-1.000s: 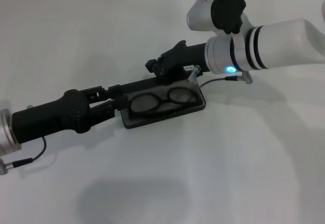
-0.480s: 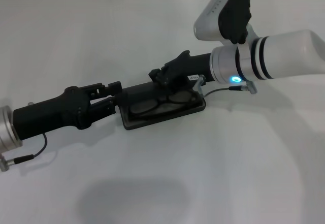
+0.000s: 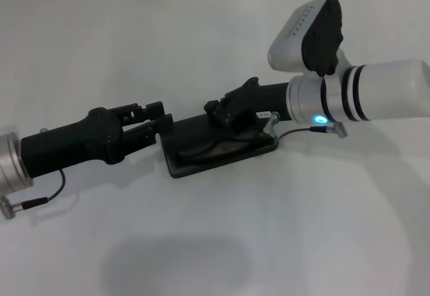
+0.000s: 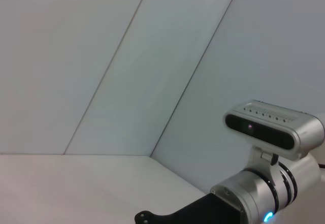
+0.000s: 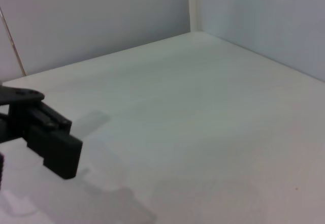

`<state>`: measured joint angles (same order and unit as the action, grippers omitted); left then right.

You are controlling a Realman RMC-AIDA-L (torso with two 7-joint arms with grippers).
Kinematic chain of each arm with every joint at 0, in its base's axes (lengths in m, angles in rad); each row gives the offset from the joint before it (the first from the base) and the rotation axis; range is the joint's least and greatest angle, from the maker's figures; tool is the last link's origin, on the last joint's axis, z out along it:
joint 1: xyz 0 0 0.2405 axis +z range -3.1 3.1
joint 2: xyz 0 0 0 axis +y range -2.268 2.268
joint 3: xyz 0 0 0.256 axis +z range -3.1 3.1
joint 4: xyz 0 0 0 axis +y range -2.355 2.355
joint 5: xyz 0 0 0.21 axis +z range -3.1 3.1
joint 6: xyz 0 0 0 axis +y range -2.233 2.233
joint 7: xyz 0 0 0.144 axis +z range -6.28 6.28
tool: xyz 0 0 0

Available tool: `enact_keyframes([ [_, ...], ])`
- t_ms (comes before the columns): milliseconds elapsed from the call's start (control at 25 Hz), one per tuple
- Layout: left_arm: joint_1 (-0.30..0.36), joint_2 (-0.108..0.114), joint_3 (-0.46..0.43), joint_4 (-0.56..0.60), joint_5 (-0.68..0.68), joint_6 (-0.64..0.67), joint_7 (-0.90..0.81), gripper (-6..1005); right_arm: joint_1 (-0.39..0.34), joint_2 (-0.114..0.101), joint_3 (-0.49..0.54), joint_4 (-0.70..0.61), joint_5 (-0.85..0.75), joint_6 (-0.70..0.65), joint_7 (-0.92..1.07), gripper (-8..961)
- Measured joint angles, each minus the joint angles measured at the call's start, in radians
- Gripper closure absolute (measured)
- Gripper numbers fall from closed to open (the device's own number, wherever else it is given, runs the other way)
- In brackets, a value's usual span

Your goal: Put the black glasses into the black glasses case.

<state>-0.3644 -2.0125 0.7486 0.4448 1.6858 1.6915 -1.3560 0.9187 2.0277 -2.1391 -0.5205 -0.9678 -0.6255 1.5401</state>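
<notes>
Head view alone — black glasses case (image 3: 201,163), nearly closed.

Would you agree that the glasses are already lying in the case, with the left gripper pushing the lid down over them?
Nearly: the head view shows the right gripper, not the left, on the lid of the case. The glasses do lie inside, half covered. The left gripper sits at the case's left end.
</notes>
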Motion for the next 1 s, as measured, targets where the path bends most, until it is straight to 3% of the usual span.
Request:
enact_keyframes([
  [600, -0.002, 0.0, 0.0, 0.0, 0.0, 0.0, 0.0, 575, -0.104, 0.0, 0.018, -0.084, 0.001, 0.027, -0.083, 939],
  [800, 0.006, 0.0, 0.0, 0.0, -0.021, 0.009, 0.003, 575, -0.167, 0.0, 0.184, -0.108, 0.011, -0.092, -0.171, 938],
  [1000, 0.007, 0.001, 0.0, 0.002, -0.032, 0.026, 0.004, 576, -0.174, -0.006, 0.395, -0.019, 0.009, -0.317, -0.226, 938],
])
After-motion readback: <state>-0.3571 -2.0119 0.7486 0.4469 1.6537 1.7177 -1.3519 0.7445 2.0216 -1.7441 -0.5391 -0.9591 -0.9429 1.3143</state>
